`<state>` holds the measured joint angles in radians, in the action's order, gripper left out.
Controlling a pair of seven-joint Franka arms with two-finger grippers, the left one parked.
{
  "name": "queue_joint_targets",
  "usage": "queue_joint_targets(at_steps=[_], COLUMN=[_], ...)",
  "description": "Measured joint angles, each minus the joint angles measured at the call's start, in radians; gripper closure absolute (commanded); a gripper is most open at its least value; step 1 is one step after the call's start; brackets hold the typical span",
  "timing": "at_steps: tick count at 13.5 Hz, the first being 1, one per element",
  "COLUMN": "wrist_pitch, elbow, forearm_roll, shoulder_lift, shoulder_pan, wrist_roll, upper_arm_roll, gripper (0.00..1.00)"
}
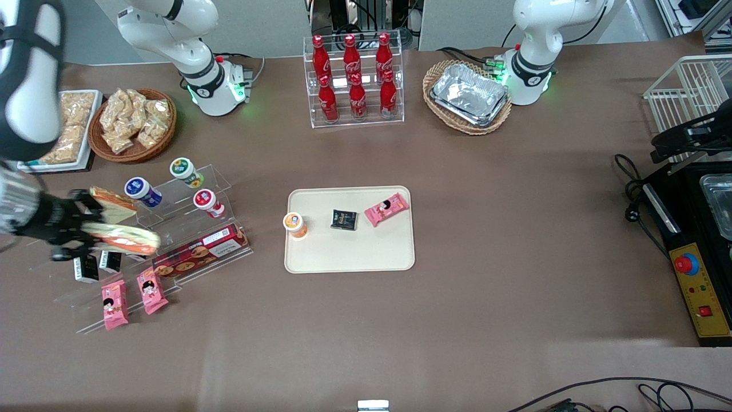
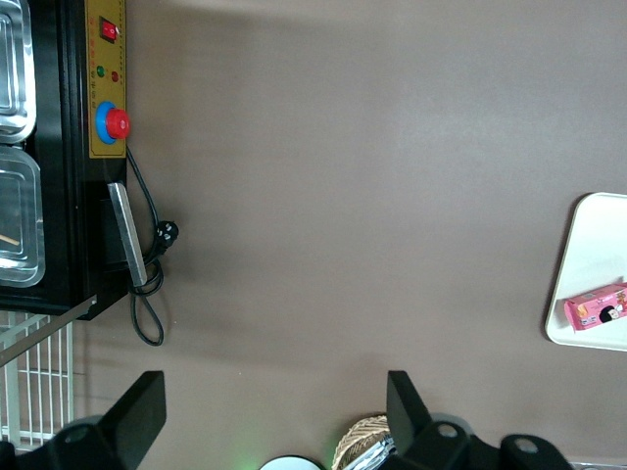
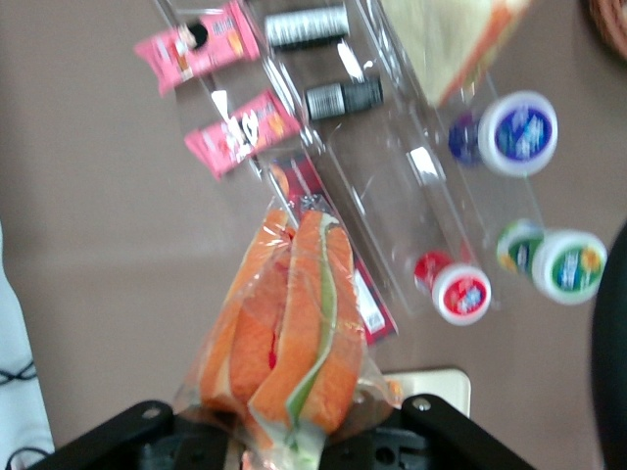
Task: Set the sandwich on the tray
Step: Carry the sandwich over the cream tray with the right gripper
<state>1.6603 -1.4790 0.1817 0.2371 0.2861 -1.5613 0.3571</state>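
Note:
The clear-wrapped sandwich (image 1: 124, 239) (image 3: 294, 323), striped orange, white and green, hangs above the clear display shelf (image 1: 171, 229) toward the working arm's end of the table. My right gripper (image 1: 94, 232) (image 3: 294, 441) is shut on its wrapped end. The cream tray (image 1: 354, 252) (image 2: 588, 264) lies flat at the table's middle, well apart from the gripper. It holds an orange-lidded cup (image 1: 295, 224), a black packet (image 1: 344, 220) and a pink packet (image 1: 386, 209). A cream corner of the tray (image 3: 431, 385) shows past the sandwich in the right wrist view.
A second sandwich with a pale bread face (image 1: 111, 205) (image 3: 451, 39) lies on the shelf, beside yogurt cups (image 1: 143, 191), a biscuit box (image 1: 200, 252) and pink packets (image 1: 131, 297). Farther from the camera stand a cola bottle rack (image 1: 353, 80), snack baskets (image 1: 134, 123) and foil trays (image 1: 469, 94).

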Motion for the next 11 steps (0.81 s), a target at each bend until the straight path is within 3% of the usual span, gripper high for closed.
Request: queue_joint_targets(at_steps=[6,11], wrist_pitch=[0.01,0.159], elbow=[-0.003,-0.005], forearm_roll=[-0.054,-0.054], shoulder_lift=[0.037,0.138], shoulder_pan=[0.271,0.418], wrist_roll=[-0.3,-0.478], upper_arm_roll=[-0.002,-0.002], gripper=[0.72,0.72])
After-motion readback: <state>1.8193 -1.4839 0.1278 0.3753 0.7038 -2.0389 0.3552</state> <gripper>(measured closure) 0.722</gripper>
